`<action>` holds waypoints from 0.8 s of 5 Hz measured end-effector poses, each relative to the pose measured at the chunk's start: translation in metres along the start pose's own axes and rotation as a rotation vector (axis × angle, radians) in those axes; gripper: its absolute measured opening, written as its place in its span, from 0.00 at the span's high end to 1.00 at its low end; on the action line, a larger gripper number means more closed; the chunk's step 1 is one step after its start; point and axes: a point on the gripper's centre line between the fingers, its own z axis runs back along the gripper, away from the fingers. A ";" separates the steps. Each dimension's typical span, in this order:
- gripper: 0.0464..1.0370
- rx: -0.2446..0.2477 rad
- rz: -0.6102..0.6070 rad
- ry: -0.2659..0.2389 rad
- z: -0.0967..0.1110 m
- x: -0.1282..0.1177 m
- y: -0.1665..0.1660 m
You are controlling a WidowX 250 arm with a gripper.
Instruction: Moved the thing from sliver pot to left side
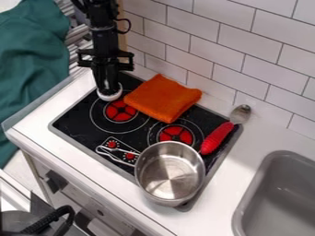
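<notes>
Whether the fingers (109,88) are apart or clamped I cannot tell; they point down at the white thing (109,96), at the toy stove's (72,123) upper left. Just beside lies a folded orange cloth (162,97). The silver pot (170,177) sits lower right, near a red-handled spoon (216,138); farther right, a gray sink (251,196) is set in the white surface (246,152).

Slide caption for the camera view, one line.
Gripper at a white round object by the left burner; orange cloth beside it, empty silver pot at the stove's near edge.
</notes>
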 end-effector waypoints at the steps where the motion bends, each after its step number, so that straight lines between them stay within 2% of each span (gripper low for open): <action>1: 0.87 0.036 0.001 0.010 -0.003 0.002 0.001; 2: 0.81 0.042 0.012 0.009 -0.002 0.001 0.001; 3: 0.56 0.066 0.009 -0.017 0.006 -0.010 -0.005; 4: 0.24 0.079 0.002 -0.102 0.043 -0.012 -0.014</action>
